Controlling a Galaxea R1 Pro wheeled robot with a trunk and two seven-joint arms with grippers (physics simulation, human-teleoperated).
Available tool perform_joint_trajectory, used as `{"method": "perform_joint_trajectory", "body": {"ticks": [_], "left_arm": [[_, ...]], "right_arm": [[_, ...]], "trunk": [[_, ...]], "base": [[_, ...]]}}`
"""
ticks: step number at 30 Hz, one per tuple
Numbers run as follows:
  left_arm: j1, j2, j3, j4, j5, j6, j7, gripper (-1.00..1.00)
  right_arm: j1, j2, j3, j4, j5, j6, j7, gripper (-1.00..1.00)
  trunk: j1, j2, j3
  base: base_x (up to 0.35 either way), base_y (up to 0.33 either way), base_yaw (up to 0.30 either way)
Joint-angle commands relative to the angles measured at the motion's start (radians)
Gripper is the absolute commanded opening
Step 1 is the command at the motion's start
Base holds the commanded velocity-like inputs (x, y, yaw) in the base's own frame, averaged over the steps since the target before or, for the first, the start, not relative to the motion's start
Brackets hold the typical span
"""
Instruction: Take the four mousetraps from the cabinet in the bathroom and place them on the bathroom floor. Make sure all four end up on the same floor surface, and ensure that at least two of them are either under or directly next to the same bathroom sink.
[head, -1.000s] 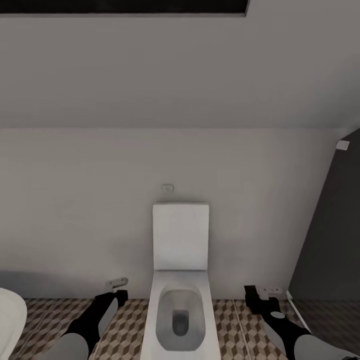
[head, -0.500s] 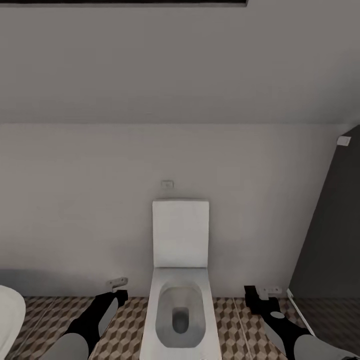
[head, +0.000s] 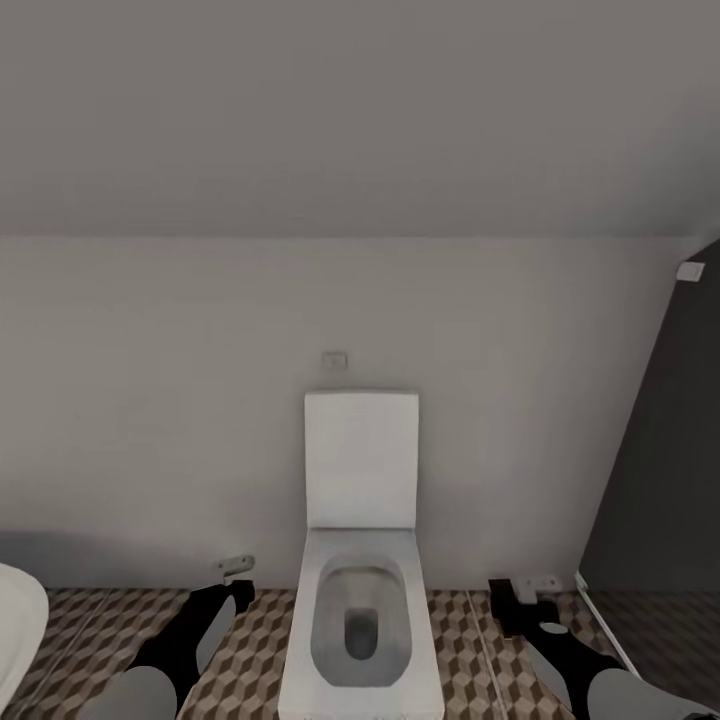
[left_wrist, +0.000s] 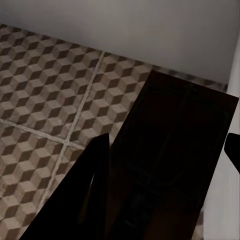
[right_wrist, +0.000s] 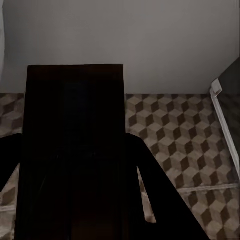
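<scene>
- l gripper (left_wrist: 165, 175) jaws clamp a dark flat mousetrap (left_wrist: 175, 135) above the bathroom floor (left_wrist: 45, 90).
- r gripper (right_wrist: 75, 175) jaws grip another mousetrap (right_wrist: 75, 115).
- toilet (head: 360, 560) between the arms, by the wall.

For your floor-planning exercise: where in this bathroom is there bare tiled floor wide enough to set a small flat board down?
Two bare patches of bathroom floor flank the toilet. One runs from the toilet to a white fixture's edge, under the left claw. The narrower one lies between the toilet and the dark shower enclosure, under the right claw.
</scene>
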Motion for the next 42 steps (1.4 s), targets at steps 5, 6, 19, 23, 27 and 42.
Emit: {"method": "perform_joint_trajectory", "body": {"ticks": [5,6,19,23,27,42], "left_arm": [[0.000,0.000,0.002,-0.002,0.007,0.004,0.005,-1.00],[0.000,0.000,0.002,-0.002,0.007,0.004,0.005,-1.00],[0.000,0.001,0.002,-0.002,0.007,0.003,0.003,-1.00],[0.000,0.002,0.002,-0.001,0.007,0.003,0.004,-1.00],[0.000,0.002,0.002,-0.001,0.007,0.003,0.003,-1.00],[0.000,0.009,0.003,-0.002,0.007,0.001,-0.004,-1.00]], "right_arm": [[-0.002,-0.005,0.008,-0.021,-0.009,0.059,0.000,-1.00],[-0.002,-0.006,0.008,-0.022,-0.009,0.061,0.000,-1.00],[-0.002,-0.009,0.008,-0.027,-0.008,0.072,0.001,-1.00],[-0.002,-0.009,0.008,-0.027,-0.008,0.072,0.003,-1.00],[-0.002,-0.009,0.008,-0.027,-0.008,0.073,0.003,-1.00],[-0.002,-0.009,0.009,-0.026,-0.008,0.073,0.004,-1.00]], "trunk": [[0.019,-0.036,-0.017],[0.023,-0.043,-0.020],[0.073,-0.134,-0.061],[0.088,-0.162,-0.073],[0.104,-0.190,-0.086],[0.161,-0.295,-0.133]], "base": [[0.000,0.000,0.000],[0.000,0.000,0.000],[0.000,0.000,0.000],[0.000,0.000,0.000],[0.000,0.000,0.000],[0.000,0.000,0.000]]}}
